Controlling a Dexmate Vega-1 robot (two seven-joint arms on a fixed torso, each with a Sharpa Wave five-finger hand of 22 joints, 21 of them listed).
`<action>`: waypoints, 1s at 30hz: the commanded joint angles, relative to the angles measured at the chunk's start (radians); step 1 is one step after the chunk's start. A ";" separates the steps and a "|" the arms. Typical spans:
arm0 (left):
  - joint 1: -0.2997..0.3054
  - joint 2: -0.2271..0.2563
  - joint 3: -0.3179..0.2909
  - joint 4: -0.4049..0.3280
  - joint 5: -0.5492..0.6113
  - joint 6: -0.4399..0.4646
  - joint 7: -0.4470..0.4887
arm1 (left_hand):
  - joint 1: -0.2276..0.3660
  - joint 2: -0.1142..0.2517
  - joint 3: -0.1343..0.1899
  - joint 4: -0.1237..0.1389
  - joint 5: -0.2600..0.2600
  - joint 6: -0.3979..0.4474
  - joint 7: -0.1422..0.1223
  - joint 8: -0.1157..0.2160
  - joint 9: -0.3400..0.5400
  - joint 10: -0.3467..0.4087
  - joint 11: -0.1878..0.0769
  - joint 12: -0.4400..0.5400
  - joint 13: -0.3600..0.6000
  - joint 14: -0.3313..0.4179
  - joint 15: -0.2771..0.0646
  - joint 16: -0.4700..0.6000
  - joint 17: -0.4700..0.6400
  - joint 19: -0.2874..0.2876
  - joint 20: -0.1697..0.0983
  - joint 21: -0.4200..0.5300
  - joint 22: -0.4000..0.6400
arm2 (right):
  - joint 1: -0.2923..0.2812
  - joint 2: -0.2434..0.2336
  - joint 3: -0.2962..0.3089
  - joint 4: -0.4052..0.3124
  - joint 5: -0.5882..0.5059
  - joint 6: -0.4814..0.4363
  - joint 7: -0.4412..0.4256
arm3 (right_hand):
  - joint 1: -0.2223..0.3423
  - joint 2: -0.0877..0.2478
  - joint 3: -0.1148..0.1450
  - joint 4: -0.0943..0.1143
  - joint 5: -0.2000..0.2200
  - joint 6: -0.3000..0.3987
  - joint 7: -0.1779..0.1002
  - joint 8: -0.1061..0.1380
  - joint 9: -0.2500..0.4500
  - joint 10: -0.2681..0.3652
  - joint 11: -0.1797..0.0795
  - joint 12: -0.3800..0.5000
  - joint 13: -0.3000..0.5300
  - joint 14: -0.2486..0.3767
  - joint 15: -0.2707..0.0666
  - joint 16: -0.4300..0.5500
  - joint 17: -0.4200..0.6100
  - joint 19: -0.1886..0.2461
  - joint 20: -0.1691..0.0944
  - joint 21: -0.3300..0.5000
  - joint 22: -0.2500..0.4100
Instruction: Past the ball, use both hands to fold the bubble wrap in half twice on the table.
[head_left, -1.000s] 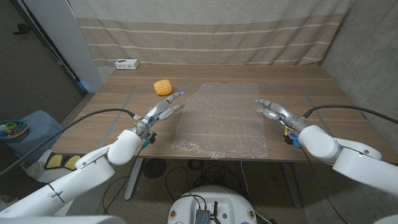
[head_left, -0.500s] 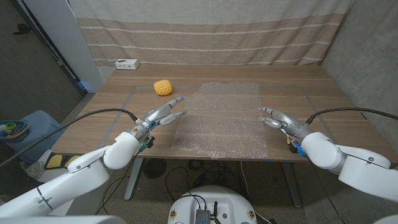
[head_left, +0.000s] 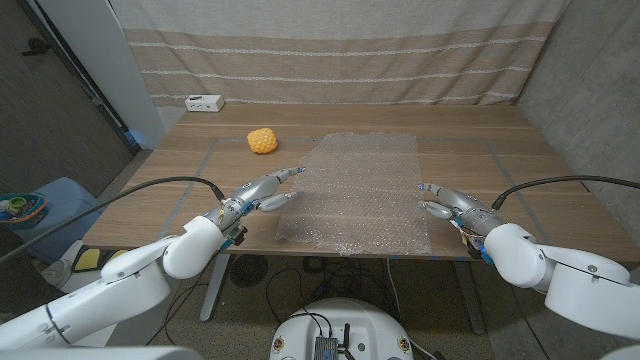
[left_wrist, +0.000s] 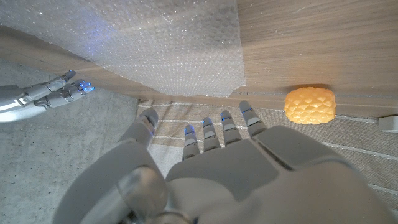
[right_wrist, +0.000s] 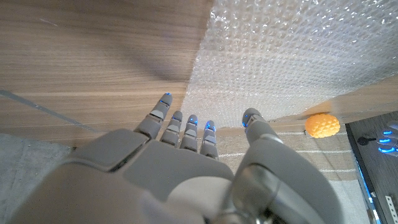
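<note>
2 open hands (head_left: 268, 187) (head_left: 447, 199) flank the flat bubble wrap (head_left: 356, 195).

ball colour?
Yellow-orange with a bumpy, faceted surface: ball, clearest in the left wrist view.

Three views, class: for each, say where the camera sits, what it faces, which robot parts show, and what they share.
Head view: above, facing down at the table; both arms, left hand, right hand.
Left wrist view: behind the left hand, facing the wrap and ball.
Right wrist view: behind the right hand, facing the wrap.
Shared: wrap and ball.
</note>
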 joint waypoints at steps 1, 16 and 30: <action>0.032 0.044 -0.005 -0.038 0.054 0.043 -0.036 | 0.022 -0.002 -0.001 -0.013 0.001 0.023 0.000 0.012 0.002 0.028 0.004 0.008 0.002 0.005 -0.002 0.003 0.003 0.010 0.006 -0.001 0.002 | 0.094 -0.025 -0.144 -0.069 -0.066 -0.157 0.023 | 0.014 0.001 0.012 0.001 0.003 0.008 -0.002 0.000 0.005 0.013 -0.003 0.004 0.006 0.004 -0.006 0.005 0.001 0.010 -0.005 0.006 0.003; 0.069 0.089 -0.002 -0.074 0.157 0.121 -0.049 | 0.041 -0.006 -0.005 -0.035 0.001 0.058 0.003 0.017 0.002 0.046 0.000 0.009 0.002 0.008 -0.009 0.003 0.003 0.023 0.004 -0.001 0.001 | 0.213 -0.047 -0.355 -0.155 -0.197 -0.313 0.076 | 0.041 -0.019 0.022 -0.016 0.001 0.000 0.001 -0.005 0.005 0.009 -0.004 -0.002 0.006 0.008 -0.018 0.001 -0.004 0.014 0.000 0.005 0.003; 0.057 0.152 0.031 -0.127 0.300 0.220 -0.113 | 0.141 -0.035 -0.007 -0.077 0.000 0.195 -0.004 0.045 0.002 0.143 -0.029 0.025 0.000 0.037 -0.031 0.005 0.002 0.058 -0.010 -0.011 -0.005 | 0.270 -0.038 -0.480 -0.170 -0.283 -0.388 0.108 | 0.103 -0.033 0.041 -0.054 0.001 0.015 0.015 0.001 0.006 0.033 -0.016 0.000 0.006 0.035 -0.038 0.001 -0.011 0.034 -0.004 0.006 0.002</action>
